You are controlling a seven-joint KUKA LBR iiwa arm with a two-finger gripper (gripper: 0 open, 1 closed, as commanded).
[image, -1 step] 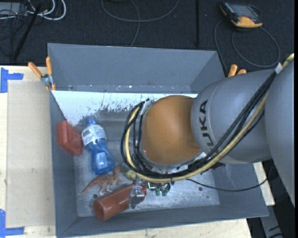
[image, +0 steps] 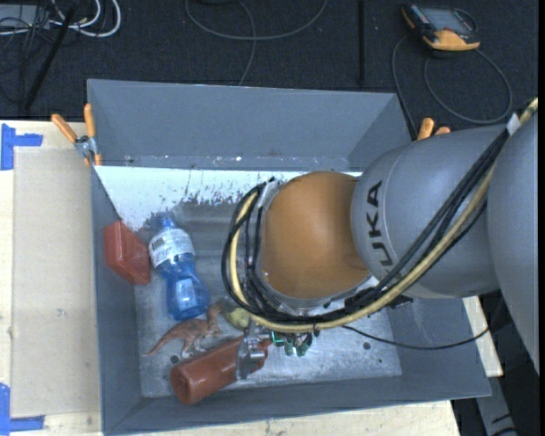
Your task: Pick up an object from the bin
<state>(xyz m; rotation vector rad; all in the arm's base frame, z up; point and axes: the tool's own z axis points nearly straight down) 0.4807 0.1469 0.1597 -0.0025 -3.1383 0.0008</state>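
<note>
My gripper sticks out from under the arm's orange cover, low in the bin's front middle. Its metal tip rests against the right end of a red-brown, roughly cylindrical thing lying along the front wall. Just left of the tip lies an orange-brown toy dinosaur. A blue plastic bottle with a white label lies farther left, with its bottom end toward the dinosaur. A small yellowish thing peeks out at the cover's edge.
A red block leans at the bin's left wall beside the bottle. The arm and its cover hide the bin's middle and right part. Bare floor shows along the back wall and at the front right.
</note>
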